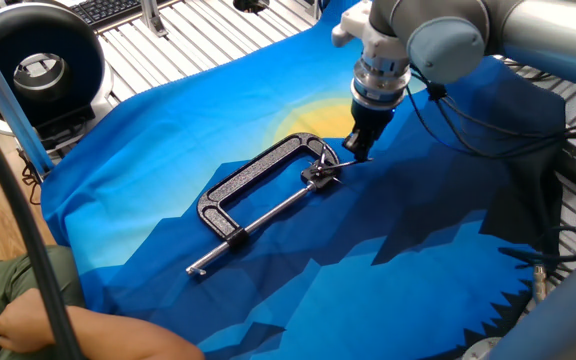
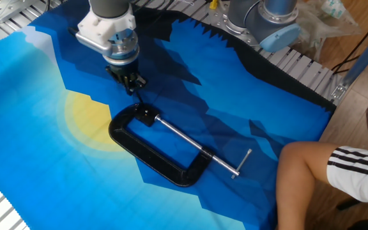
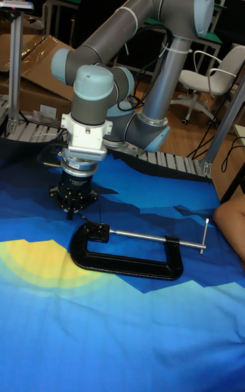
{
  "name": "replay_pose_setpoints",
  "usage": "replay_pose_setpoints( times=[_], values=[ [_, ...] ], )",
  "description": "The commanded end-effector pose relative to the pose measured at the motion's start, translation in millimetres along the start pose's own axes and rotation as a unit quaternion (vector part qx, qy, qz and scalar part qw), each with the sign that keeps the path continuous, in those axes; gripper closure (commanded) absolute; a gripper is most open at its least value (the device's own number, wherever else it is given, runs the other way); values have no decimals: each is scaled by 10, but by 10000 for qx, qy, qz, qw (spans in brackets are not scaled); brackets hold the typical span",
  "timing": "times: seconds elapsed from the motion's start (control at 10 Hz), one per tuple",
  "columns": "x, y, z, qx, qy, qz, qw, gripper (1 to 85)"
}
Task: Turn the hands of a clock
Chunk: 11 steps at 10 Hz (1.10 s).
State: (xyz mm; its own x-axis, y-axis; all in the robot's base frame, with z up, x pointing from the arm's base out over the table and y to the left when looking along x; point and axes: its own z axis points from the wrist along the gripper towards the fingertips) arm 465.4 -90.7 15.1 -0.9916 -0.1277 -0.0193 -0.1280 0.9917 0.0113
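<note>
Black cast metal, the C-clamp (image 1: 258,180) lies flat near the middle of the blue cloth (image 1: 388,270), its silver screw rod (image 2: 197,146) running along its open side. A thin dark pin stands at the clamp's pad end. The gripper (image 1: 356,150) hangs over that end; whether it grips anything cannot be told.

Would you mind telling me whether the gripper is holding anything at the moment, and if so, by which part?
It cannot be told. The gripper is low beside the swivel-pad end of the C-clamp, but any thin pin between its fingertips is too small to make out.
</note>
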Motion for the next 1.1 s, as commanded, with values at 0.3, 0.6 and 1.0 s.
replay_pose_setpoints(
  times=[0.3,0.6,1.0],
  values=[
    [153,318,58,-54,-127,262,9996,843],
    [213,376,31,-36,-79,300,9995,843],
    [276,504,-31,-80,-22,401,9992,843]
  ],
)
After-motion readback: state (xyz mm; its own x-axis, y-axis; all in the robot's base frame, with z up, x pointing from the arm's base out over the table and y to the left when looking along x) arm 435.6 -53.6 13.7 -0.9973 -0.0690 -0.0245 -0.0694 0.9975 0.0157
